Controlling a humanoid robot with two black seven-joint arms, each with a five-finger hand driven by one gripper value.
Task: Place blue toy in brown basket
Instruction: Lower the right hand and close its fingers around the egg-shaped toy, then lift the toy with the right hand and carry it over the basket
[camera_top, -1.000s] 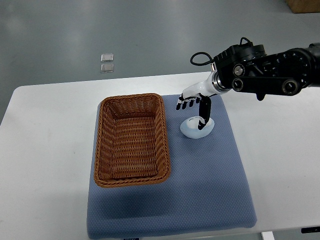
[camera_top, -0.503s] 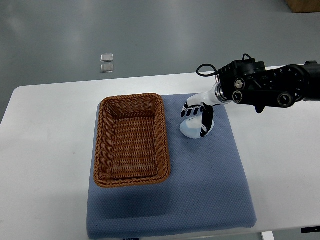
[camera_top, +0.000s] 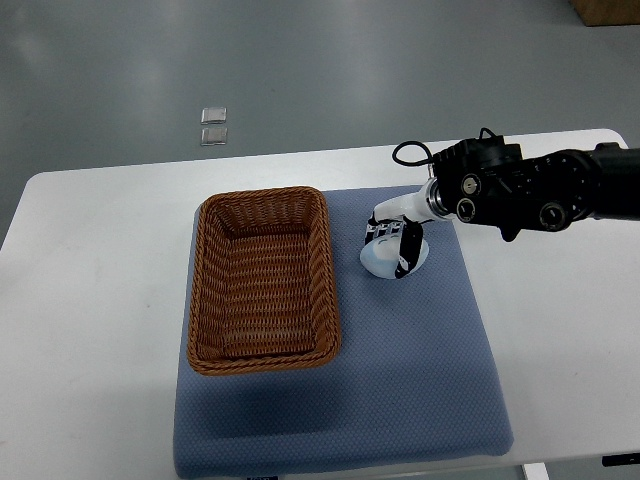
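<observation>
Blue toy (camera_top: 385, 261) on mat, right hand (camera_top: 393, 236) fingers clamped on it, beside brown basket (camera_top: 264, 278)

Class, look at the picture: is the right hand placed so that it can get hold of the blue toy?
Probably yes. The right hand is already on the blue toy, fingers draped over its top, and nothing lies between them. The toy sits on the blue mat, apart from the brown basket.
</observation>
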